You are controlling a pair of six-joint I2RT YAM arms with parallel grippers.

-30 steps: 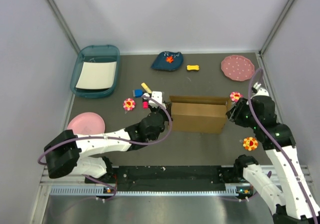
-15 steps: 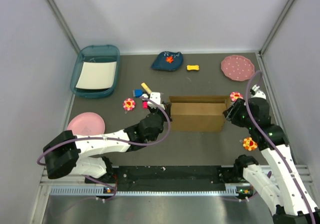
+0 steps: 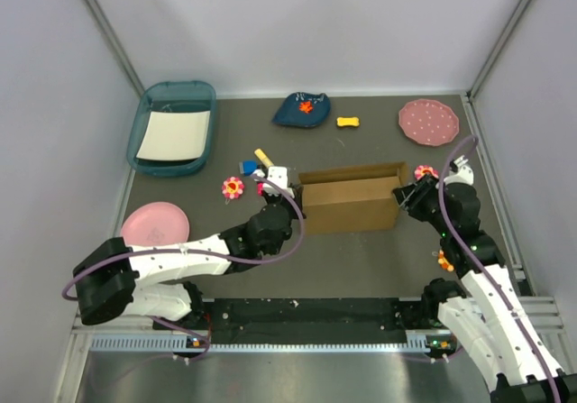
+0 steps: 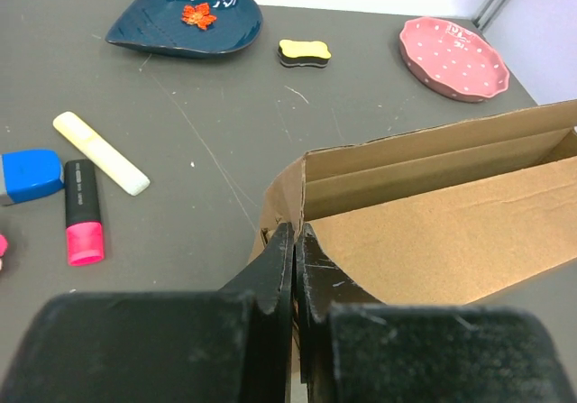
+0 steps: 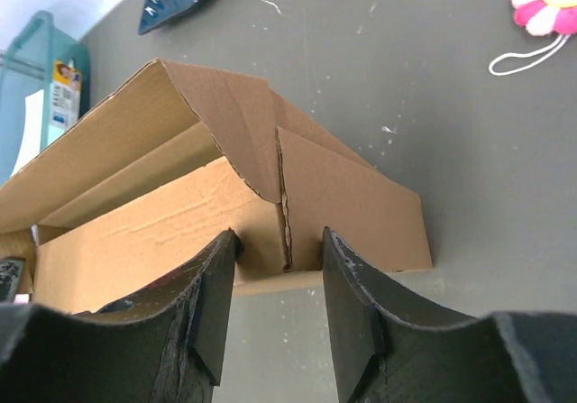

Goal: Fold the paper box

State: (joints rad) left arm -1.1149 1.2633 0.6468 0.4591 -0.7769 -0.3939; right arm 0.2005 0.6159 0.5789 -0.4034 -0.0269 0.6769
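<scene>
I am counting one box [image 3: 350, 206], one teal tray [image 3: 142, 123] holding one white sheet [image 3: 174, 135], and two pink plates: a plain plate [image 3: 155, 223] and a dotted plate [image 3: 428, 121]. I am also counting one blue dish [image 4: 153, 29] bearing one red leaf [image 4: 196, 13], one yellow bone [image 3: 348, 122], and three flowers: a left flower [image 3: 233, 187], a right flower [image 3: 424, 172] and a near flower [image 3: 443, 261], partly hidden. I am finding two markers, a yellow marker [image 4: 99, 152] and a pink marker [image 4: 83, 214], plus one blue eraser [image 4: 30, 173]

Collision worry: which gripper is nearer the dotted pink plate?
Right: the right gripper is at the paper box's right end, toward the dotted pink plate; the left gripper is at the left end.
</scene>
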